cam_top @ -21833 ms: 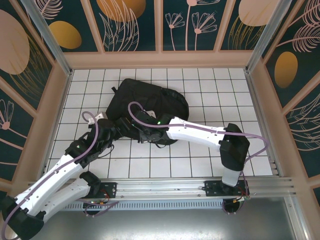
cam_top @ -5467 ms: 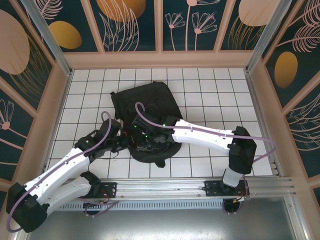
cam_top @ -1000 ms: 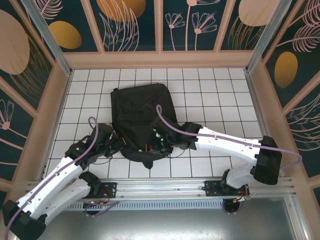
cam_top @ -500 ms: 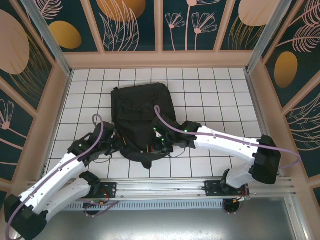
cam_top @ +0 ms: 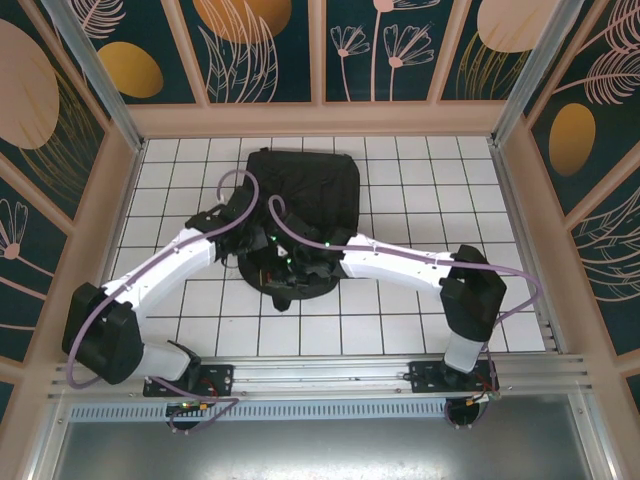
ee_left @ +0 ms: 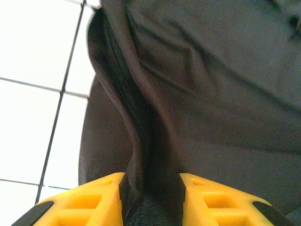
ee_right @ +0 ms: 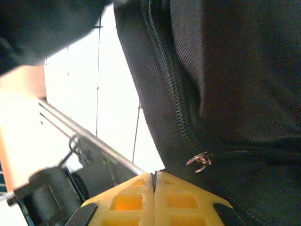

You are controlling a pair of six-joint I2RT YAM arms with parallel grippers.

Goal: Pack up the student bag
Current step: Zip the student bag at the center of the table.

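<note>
The student bag (cam_top: 300, 205) lies flat on the surface (cam_top: 400, 170). My left hand (ee_left: 151, 181) is spread around a fold at its left edge. My right hand (ee_right: 154, 176), pressed together and empty, sits beside its zipper pull (ee_right: 200, 161). The zipper looks partly open, so I judge packing barely begun.

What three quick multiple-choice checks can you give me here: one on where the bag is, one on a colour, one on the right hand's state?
1. Where does the student bag lie?
A. on the tiled table
B. on the metal rail
C. against the back wall

2. What colour are the fingers of the right hand?
A. black
B. yellow
C. white

3. How do those fingers stand?
A. wide apart
B. closed on a strap
C. pressed together

Answers:
1 A: from above, white tiles show on every side of it.
2 B: they are yellow in the right wrist view.
3 C: no gap shows between them, and the zipper pull lies beside them.
</note>
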